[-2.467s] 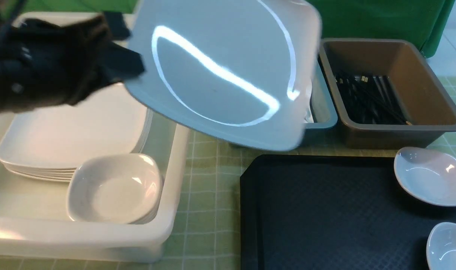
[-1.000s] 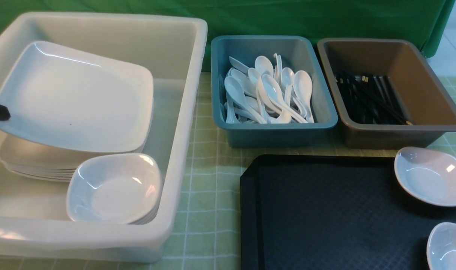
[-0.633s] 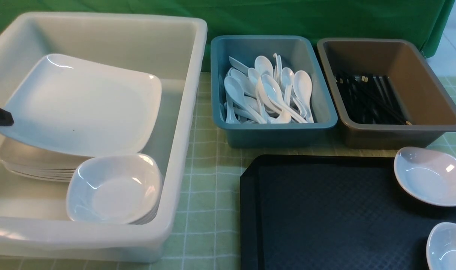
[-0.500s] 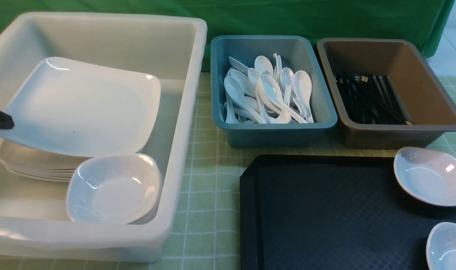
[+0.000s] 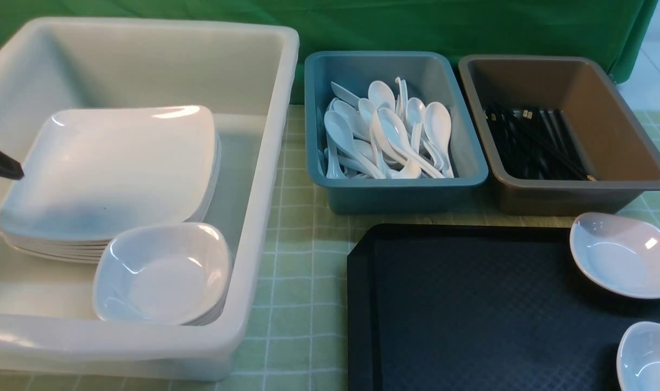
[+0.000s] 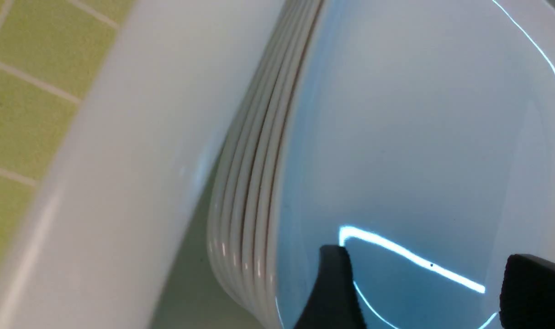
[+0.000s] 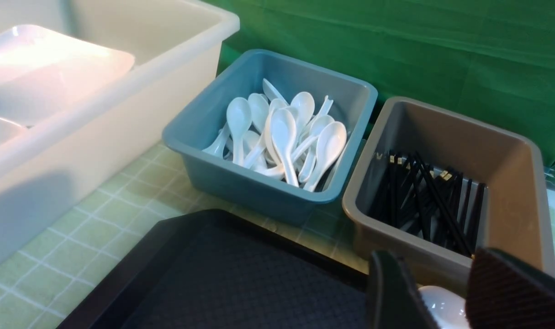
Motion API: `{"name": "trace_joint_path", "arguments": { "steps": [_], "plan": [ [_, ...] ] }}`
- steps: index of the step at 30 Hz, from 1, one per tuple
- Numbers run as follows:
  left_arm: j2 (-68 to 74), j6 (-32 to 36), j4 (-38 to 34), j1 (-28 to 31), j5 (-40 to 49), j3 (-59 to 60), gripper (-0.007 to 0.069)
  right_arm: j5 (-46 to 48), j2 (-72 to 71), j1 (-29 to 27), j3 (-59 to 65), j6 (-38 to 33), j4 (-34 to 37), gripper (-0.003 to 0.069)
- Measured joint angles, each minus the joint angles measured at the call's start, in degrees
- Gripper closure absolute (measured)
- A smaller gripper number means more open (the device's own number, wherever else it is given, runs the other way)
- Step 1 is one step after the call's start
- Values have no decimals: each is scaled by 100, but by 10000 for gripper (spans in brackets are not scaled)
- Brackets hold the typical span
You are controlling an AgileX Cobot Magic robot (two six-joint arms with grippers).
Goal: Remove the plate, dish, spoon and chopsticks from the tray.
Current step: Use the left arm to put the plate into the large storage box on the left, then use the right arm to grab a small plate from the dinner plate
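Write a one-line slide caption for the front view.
Plate lies atop the stack in the white tub, left tool open beside it; two small dishes sit on the black tray.

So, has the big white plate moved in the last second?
Yes. The plate has dropped flat onto the stack of plates, its far corner now lower against the back wall of the white tub.

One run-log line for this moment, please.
plate: atop stack in white tub | left gripper: open, by plate edge | right gripper: open | tray: two dishes on it
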Motion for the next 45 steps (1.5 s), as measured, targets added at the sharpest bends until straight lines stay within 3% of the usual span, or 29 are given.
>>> {"name": "trace_joint_path", "arguments": {
  "steps": [5, 9, 10, 11, 13, 16, 22, 29, 32, 37, 38, 41, 45],
  "plan": [
    [-41, -319, 358, 61, 398, -566, 188, 0, 0, 0, 0, 0, 0, 422],
    [-93, -563, 477, 56, 1049, -1016, 265, 26, 31, 0, 0, 4, 0, 434],
    [-165, -600, 490, 22, 1384, -1163, 351, 158, 105, 0, -42, 12, 0, 455],
    [-165, -600, 490, 22, 1384, -1163, 351, 186, 121, 0, -51, 12, 0, 460],
    [-334, -632, 523, -141, 1759, -1243, 501, 591, 388, 0, -210, 27, 0, 538],
    [-538, -638, 552, -503, 2110, -1230, 612, 1339, 957, 0, -503, 311, -7, 636],
    [-895, -655, 595, -1637, 2196, -831, 636, 2809, 2313, 0, -703, 664, -97, 650],
    [-1103, -704, 805, -2931, 2220, -471, 636, 2851, 3554, 0, -703, 908, -173, 645],
    [-1128, -826, 888, -3318, 2220, -445, 635, 2833, 3865, 0, -705, 973, -166, 626],
    [-1128, -864, 928, -3951, 2233, -446, 634, 2958, 4479, 0, -713, 1008, -60, 476],
    [-1128, -864, 935, -4049, 2233, -446, 633, 2972, 4625, 0, -642, 1003, -47, 412],
    [-1128, -869, 940, -4119, 2233, -446, 628, 2850, 4872, 0, -381, 983, -135, 302],
    [-1128, -875, 1013, -4119, 2233, -446, 624, 2341, 5095, 0, -7, 1042, -353, 261]
  ]
}}
